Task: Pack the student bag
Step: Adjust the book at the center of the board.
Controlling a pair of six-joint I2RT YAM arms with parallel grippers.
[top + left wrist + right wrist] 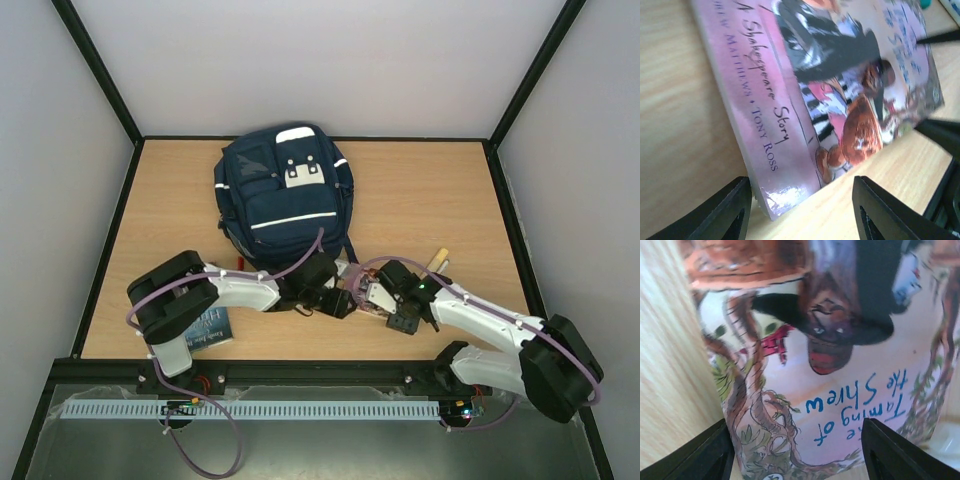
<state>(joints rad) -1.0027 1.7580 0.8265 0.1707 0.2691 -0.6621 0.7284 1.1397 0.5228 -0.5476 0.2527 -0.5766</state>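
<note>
wooden bench (430,200): large navy-blue fabric student bag (283,195) lies just beyond the glossy pink paperback book (790,75); left fingers (725,212) and right fingers (710,455) straddle that book, both wide.

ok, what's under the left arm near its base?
A dark blue book lies on the table, only its near part showing. The left arm covers the rest; the pale cover lettering is unreadable.
</note>
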